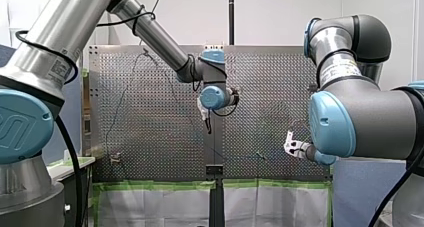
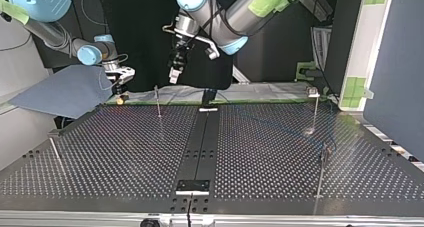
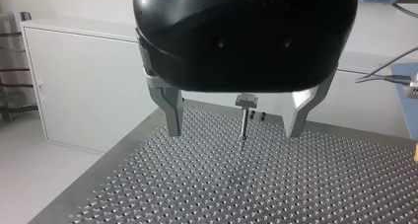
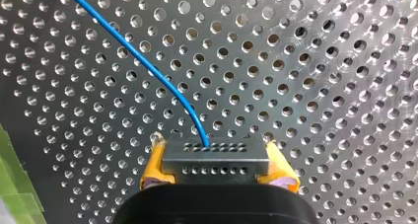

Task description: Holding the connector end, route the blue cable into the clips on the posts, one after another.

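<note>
The surface [image 2: 280,152] is a perforated metal plate with a dark strip [image 2: 200,147] down its middle and green tape [image 1: 160,185] along the edge nearest the arms' bases. White walls and a white cabinet [image 3: 84,86] stand around it, and a blue sheet [image 2: 65,89] lies off the taped edge's corner on my right arm's side.

There are two arms, one blue cable and one connector. I count four thin posts [image 2: 157,104] from across the surface, and possibly a fifth at the opposite edge, where it is hard to make out.

The right gripper [image 4: 217,160] hangs over the taped edge. Its fingers are closed, yellow pads [image 4: 154,164] pressed on both ends of the connector [image 4: 215,157]. The cable [image 4: 148,66] leaves the connector's face and curves away over the holes, and it shows only faintly across the plate.

The left gripper [image 3: 233,133] hovers above the taped edge near the middle strip. Its metal fingers [image 3: 172,110] are spread wide and hold nothing. One post topped by a clip [image 3: 246,100] stands ahead of it, in line with the gap. Another post rises between the two grippers near the taped edge.
</note>
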Available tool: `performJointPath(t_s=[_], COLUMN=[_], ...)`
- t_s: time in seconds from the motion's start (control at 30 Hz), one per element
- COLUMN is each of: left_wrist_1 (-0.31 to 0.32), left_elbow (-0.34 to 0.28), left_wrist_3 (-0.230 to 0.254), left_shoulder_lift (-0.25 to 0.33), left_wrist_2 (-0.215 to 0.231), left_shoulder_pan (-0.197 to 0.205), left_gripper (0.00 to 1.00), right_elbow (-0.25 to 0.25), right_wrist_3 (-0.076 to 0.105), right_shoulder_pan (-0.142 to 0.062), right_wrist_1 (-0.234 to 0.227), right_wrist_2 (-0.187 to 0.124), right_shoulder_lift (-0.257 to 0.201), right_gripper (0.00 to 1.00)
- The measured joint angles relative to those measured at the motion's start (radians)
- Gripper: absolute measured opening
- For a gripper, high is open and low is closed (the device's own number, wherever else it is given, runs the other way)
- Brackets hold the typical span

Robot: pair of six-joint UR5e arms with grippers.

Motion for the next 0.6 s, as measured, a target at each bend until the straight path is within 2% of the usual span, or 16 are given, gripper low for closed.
performJointPath(t_s=[0.6], left_wrist_1=[-0.011], left_elbow=[-0.157], left_wrist_3=[0.0], left_shoulder_lift=[0.157], left_wrist_2=[0.0], left_shoulder_pan=[0.0], left_gripper=[0.99], right_elbow=[0.0], right_wrist_3=[0.001], right_shoulder_pan=[-0.001], right_wrist_1=[0.0], right_wrist_2=[-0.006], right_shoulder_lift=[0.0], right_gripper=[0.0])
